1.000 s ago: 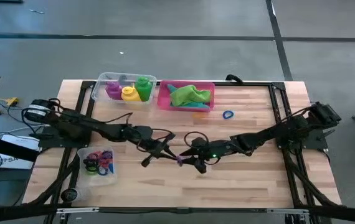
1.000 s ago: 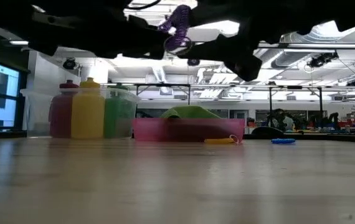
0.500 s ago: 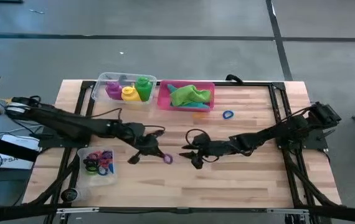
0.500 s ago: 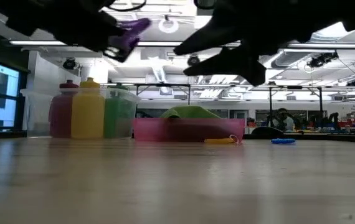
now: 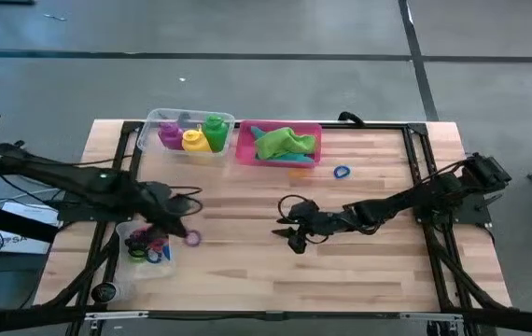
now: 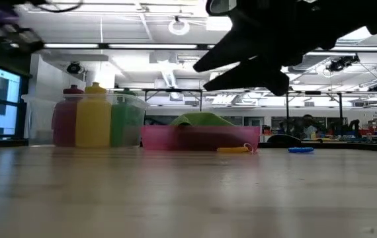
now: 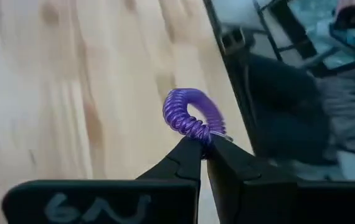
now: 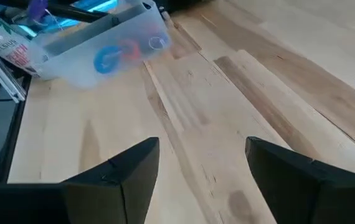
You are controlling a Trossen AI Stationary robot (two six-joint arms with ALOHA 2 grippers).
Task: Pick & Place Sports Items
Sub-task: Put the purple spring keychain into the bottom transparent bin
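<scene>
one purple coiled plastic ring [image 5: 192, 238] hangs pinched in my left gripper [image 5: 184, 233], just beside the small clear plastic tub of coloured rings [image 5: 145, 245] from above. i judge this the carry-to-drop step; next i need the ring over that tub, then release. my right gripper [image 5: 287, 233] waits well right of the tub, fingers spread, holding nothing. at table level, the pink rectangular tray [image 6: 202, 137] sits far behind. through the left wrist, fingertips pressed together on the coil [image 7: 193, 117]. through the right wrist, bare wood, tub [image 8: 103, 43] ahead, nothing blocking.

Purple coiled ring [image 7: 193, 116], claw-pinched, aloft
</scene>
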